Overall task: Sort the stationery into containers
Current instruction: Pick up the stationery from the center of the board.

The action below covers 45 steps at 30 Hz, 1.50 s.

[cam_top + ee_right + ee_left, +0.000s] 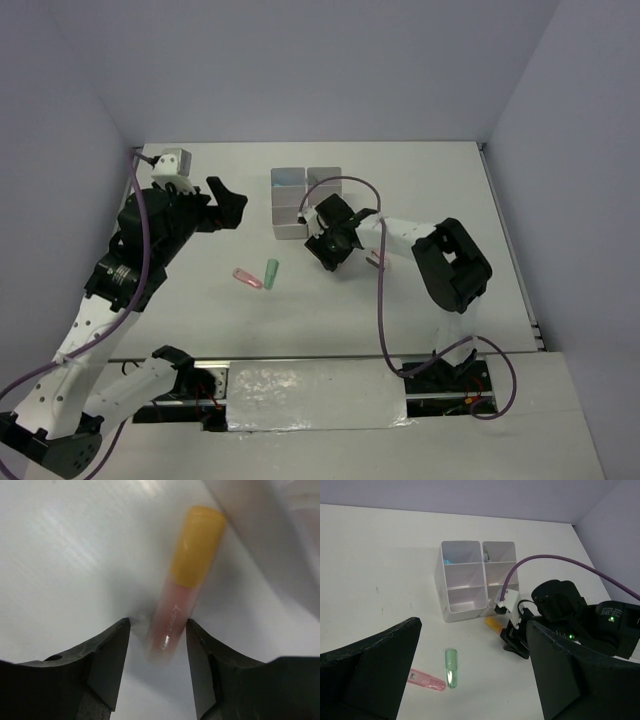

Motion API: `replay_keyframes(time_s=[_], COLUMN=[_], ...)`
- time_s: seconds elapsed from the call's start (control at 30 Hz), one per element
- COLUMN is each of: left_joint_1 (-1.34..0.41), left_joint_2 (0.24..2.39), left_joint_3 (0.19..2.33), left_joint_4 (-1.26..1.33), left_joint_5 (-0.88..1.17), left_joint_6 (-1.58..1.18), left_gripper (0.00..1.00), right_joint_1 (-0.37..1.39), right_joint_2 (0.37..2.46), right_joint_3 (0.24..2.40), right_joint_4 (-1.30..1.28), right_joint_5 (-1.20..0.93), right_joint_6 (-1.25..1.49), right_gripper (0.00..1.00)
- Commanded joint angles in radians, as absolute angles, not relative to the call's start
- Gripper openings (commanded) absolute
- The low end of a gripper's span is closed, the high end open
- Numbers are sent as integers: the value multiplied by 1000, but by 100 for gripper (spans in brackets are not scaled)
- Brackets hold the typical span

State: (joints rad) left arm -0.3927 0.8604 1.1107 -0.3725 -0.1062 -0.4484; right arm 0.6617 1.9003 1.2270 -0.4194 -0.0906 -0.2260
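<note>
The white containers (303,201) stand mid-table, also in the left wrist view (470,580). An orange-capped marker (187,580) with a pinkish clear body lies on the table beside the container wall (280,555). My right gripper (157,630) is open, low over the table, its jaws either side of the marker's lower end, with a gap on the left. The left wrist view shows this marker (493,625) and the right gripper (515,642). A green marker (271,272) and a pink marker (247,278) lie on the table. My left gripper (225,205) is open and empty, held above them.
The far compartments hold a blue item (448,561) and a green item (487,556). A small pink item (378,261) lies by the right arm. The purple cable (345,185) arcs over the containers. Walls close the table at back and sides.
</note>
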Motion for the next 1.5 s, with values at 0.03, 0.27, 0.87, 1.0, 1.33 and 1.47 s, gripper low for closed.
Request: replay_keyframes(time_s=[0.03,0.27,0.87,1.0,1.33,1.47], left_joint_1=[-391,-390,-391,-393,-451,-532], left_joint_2=[825,818,802,805,890,937], left_joint_3=[1117,1111,977,921,721,745], left_joint_4=[-302,-308,-313,-174,442,481], left_joint_5=[-87,-78,-103,30,373,368], left_joint_6=[-439,-445,-613,-682,-1019,-1005], left_gripper=[99,99,99,99,99,99], right_joint_1=[733,767,870,879,913,937], right_joint_2=[1807,1884,1386,1175,890,913], right_joint_3=[1149,1149,867,761,745,814], right_joint_4=[-411,-462,-142,-83,-83,-164], right_joint_5=[-42,37,8,-38,-9,57], right_joint_6=[-154,-31,127,150,210,221], right_gripper=[54,35,0,0,0,0])
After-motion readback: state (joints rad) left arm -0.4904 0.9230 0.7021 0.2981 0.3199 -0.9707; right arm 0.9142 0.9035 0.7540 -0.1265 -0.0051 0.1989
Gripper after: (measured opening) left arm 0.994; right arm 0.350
